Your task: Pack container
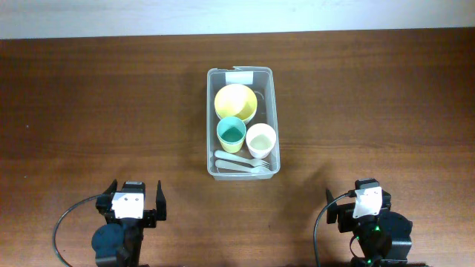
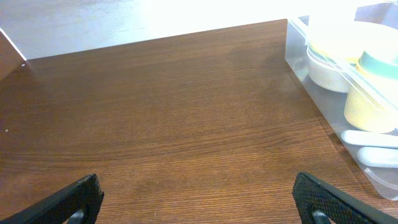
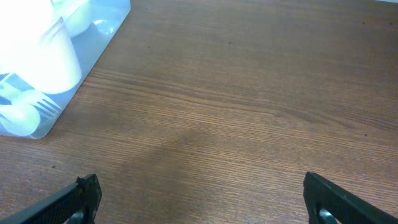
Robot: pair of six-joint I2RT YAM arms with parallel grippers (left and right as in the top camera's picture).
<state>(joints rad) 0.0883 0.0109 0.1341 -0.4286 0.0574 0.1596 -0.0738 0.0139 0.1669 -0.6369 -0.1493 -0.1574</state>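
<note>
The clear plastic container [image 1: 211,119] stands at the middle of the table with its white label at the far end. Inside it are a yellow bowl [image 1: 236,102], a teal cup [image 1: 231,134], a pale cream cup [image 1: 260,139] and white cutlery [image 1: 241,163] at the near end. The container also shows in the left wrist view [image 2: 298,50] and in the right wrist view [image 3: 93,56]. My left gripper [image 2: 199,202] is open and empty at the front left. My right gripper [image 3: 202,202] is open and empty at the front right. Both are well apart from the container.
The brown wooden table [image 1: 89,104] runs to a pale wall edge at the back [image 1: 111,18]. Black cables loop beside each arm base near the front edge.
</note>
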